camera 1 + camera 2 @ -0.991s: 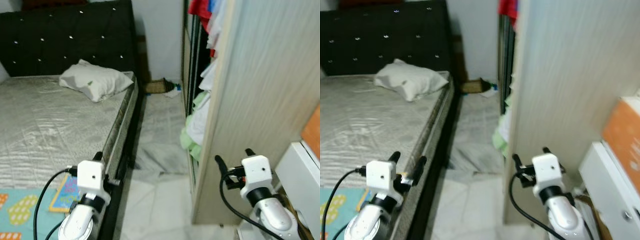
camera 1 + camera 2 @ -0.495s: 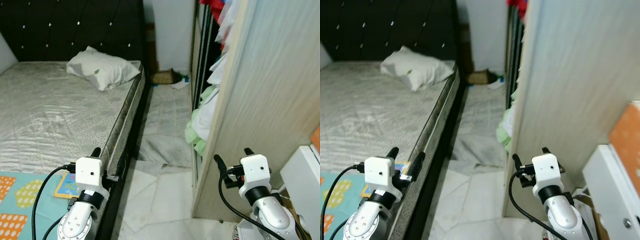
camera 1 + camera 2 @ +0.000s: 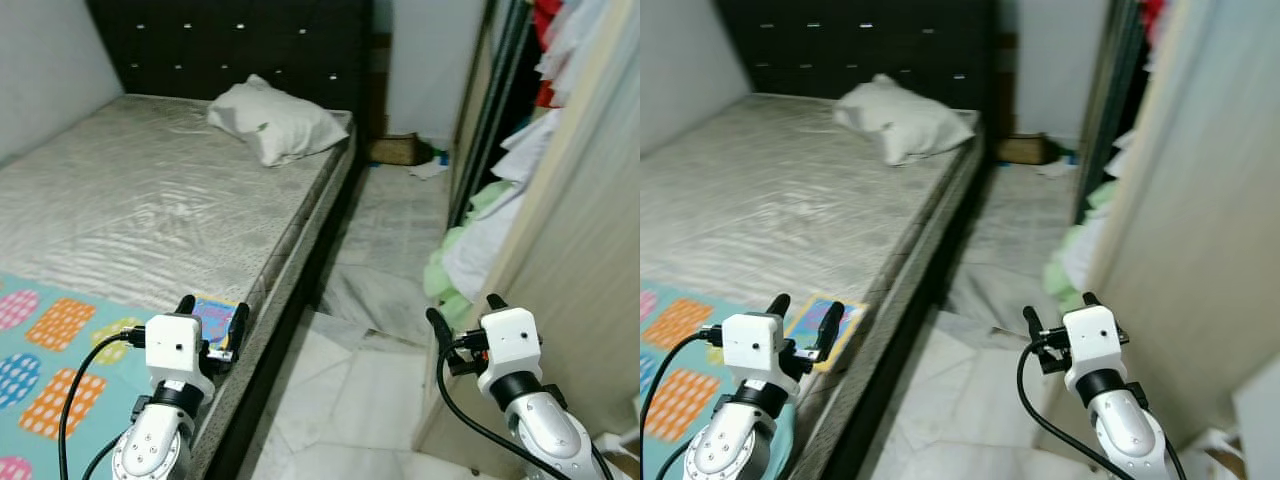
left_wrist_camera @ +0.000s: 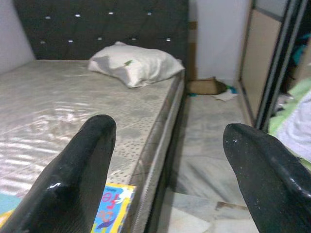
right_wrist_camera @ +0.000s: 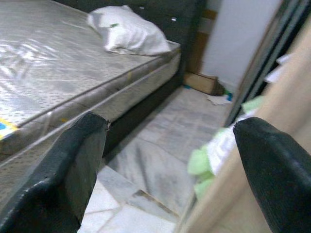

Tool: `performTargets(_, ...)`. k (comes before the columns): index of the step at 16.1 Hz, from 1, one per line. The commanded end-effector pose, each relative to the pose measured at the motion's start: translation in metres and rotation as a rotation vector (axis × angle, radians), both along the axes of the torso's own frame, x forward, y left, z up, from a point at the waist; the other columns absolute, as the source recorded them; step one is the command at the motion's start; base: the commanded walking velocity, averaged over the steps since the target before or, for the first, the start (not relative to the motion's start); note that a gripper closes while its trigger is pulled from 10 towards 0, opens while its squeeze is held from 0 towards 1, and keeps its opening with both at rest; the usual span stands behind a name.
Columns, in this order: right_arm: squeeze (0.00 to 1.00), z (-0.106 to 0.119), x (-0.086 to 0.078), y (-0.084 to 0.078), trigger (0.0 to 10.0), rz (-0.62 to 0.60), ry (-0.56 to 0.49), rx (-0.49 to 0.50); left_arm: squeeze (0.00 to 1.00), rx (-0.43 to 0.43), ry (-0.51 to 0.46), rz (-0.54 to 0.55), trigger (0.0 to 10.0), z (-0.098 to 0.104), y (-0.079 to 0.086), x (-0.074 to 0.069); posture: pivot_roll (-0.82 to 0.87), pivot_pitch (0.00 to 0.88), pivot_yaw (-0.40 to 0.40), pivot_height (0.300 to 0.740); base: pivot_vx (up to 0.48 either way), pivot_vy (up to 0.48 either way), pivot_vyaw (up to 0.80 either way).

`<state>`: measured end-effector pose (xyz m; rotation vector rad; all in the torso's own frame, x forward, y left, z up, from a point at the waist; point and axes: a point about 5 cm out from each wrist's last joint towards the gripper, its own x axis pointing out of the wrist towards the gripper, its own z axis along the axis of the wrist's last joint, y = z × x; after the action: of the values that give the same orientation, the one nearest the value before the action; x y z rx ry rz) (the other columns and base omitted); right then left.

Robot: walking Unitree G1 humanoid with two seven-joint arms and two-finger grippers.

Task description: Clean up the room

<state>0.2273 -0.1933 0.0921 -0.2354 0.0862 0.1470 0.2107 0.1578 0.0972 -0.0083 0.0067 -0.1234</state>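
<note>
A bed (image 3: 170, 215) with a grey mattress and a black tufted headboard lies to my left. A white pillow (image 3: 275, 122) rests at its head. A colourful play mat (image 3: 60, 335) covers the bed's near corner, with a small picture book (image 3: 215, 322) at its edge. My left gripper (image 3: 210, 320) hovers open well above and short of that book. My right gripper (image 3: 462, 316) stands open over the marble floor (image 3: 340, 400) beside the wardrobe. Clothes (image 3: 470, 255) spill from the wardrobe (image 3: 590, 240) on the right.
A narrow aisle of floor runs between bed and wardrobe. At its far end lie a brown box (image 3: 395, 150) and scraps of litter (image 3: 428, 168) against the wall. The floor midway is bare grey marble.
The camera has swung left: the bed and play mat now take up more of the view and the wardrobe has slid to the right edge. Both grippers have swung with the camera.
</note>
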Motion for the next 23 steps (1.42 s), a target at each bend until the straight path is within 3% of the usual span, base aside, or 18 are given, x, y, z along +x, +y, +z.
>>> performTargets(1, 0.0, 0.006, 0.0, 0.001, 10.0, 0.013, -0.026, 0.005, 0.0, 0.015, -0.013, -0.002, 10.0, 0.003, 0.001, -0.001, -0.19, 0.0, 0.054, 0.74, 0.0, 0.0, 0.8)
performTargets(11, 0.0, 0.009, 0.007, 0.008, 10.0, 0.042, -0.042, 0.008, 0.0, 0.01, -0.015, -0.01, 10.0, 0.002, 0.0, 0.002, -0.19, 0.0, 0.062, 0.74, 0.0, 0.0, 0.8)
performTargets(15, 0.0, 0.014, 0.017, 0.014, 10.0, 0.055, -0.074, 0.021, 0.0, 0.032, -0.037, 0.02, 10.0, 0.004, 0.004, 0.008, -0.18, 0.0, 0.076, 0.74, 0.0, 0.0, 0.8)
performTargets(17, 0.0, 0.015, 0.021, 0.017, 10.0, 0.058, -0.085, 0.026, 0.0, 0.054, -0.042, 0.086, 10.0, 0.006, 0.01, 0.014, -0.18, 0.0, 0.08, 0.74, 0.0, 0.0, 0.8)
performTargets(23, 0.0, 0.013, 0.025, 0.022, 10.0, 0.057, -0.095, 0.04, 0.0, 0.068, -0.067, 0.028, 10.0, 0.008, 0.009, 0.019, -0.17, 0.0, 0.092, 0.74, 0.0, 0.0, 0.8)
